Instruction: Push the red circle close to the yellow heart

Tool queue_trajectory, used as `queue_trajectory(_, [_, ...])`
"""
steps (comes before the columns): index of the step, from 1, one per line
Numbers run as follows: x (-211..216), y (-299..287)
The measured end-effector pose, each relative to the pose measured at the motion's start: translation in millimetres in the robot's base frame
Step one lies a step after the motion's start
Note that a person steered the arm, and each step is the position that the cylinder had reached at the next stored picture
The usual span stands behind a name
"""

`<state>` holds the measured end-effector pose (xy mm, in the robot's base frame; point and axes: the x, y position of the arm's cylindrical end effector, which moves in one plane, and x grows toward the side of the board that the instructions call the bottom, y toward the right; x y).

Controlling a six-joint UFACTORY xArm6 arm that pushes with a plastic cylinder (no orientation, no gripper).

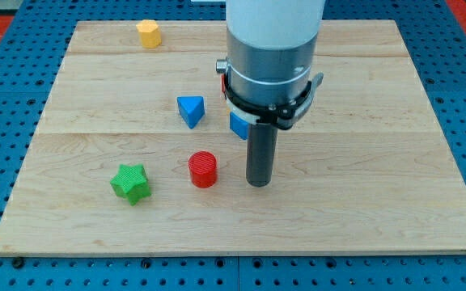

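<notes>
The red circle (203, 169), a short red cylinder, stands on the wooden board (379, 162) below the middle. My tip (257, 183) rests on the board just to the right of it, a small gap apart. No yellow heart can be made out; the only yellow block (148, 33) in full view sits near the view's top left and looks hexagonal. The arm's body hides part of the board's upper middle.
A blue triangular block (190, 110) lies above the red circle. A green star (130, 182) lies to its left. Another blue block (238, 125) and a bit of a red one (222, 82) show partly behind the arm.
</notes>
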<state>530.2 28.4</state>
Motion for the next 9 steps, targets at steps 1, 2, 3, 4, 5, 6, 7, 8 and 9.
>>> queue_trajectory(1, [7.2,-22.7])
queue_trajectory(2, [0.9,-62.4])
queue_trajectory(3, [-59.5,-85.8])
queue_trajectory(4, [-33.4,-92.2])
queue_trajectory(5, [-35.7,-141.4])
queue_trajectory(6, [-65.1,-126.6])
queue_trajectory(7, [-68.8,-71.5])
queue_trajectory(8, [-71.0,-61.8])
queue_trajectory(9, [-76.9,-77.3])
